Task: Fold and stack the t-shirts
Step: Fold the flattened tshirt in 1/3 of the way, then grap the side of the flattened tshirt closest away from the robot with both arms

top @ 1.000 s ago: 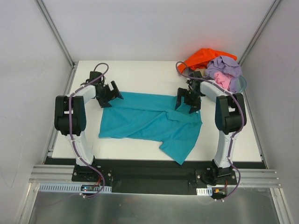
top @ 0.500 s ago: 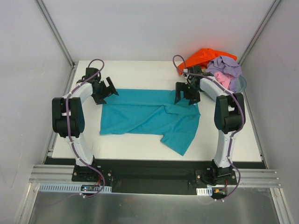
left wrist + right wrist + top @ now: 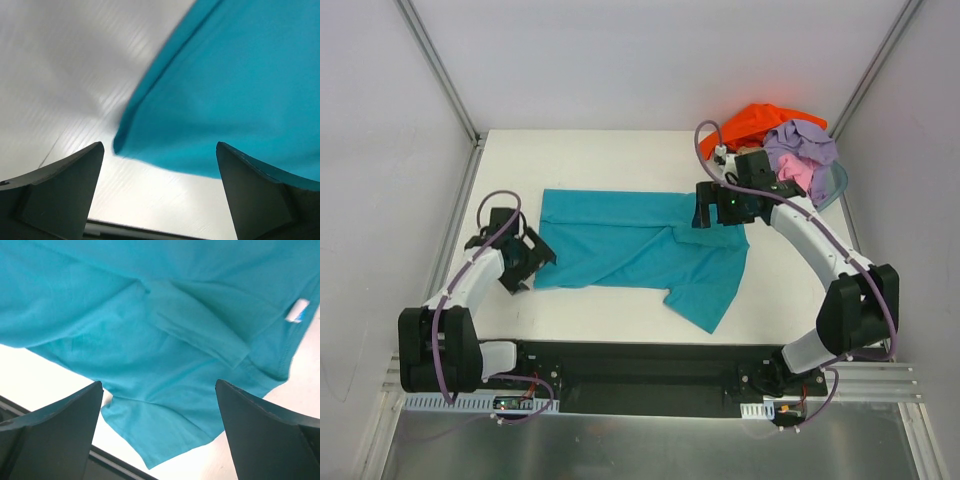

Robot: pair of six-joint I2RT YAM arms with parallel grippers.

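The teal t-shirt (image 3: 630, 245) lies spread on the white surface (image 3: 600, 160), partly folded, with 1 sleeve trailing toward the near edge.

The left hand (image 3: 525, 258) sits low at the shirt's near-left corner. In the left wrist view its 2 fingers (image 3: 60, 190) stand wide apart with nothing between them. The teal t-shirt's corner (image 3: 225, 90) lies just ahead of the left hand (image 3: 159, 146), slightly lifted off the surface.

The right hand (image 3: 720, 208) is over the shirt's far-right part. Its fingers (image 3: 55, 430) are also spread wide and hold nothing. Below and ahead of the right hand (image 3: 159, 383) the teal t-shirt (image 3: 150, 315) shows creases and a folded flap, and the small white neck tag (image 3: 298, 310) is off to the hand's right.

Beyond this hand, at the far-right corner, the orange t-shirt (image 3: 755, 122), lavender t-shirt (image 3: 800, 140) and pink t-shirt (image 3: 798, 172) are heaped at the basin (image 3: 832, 180).
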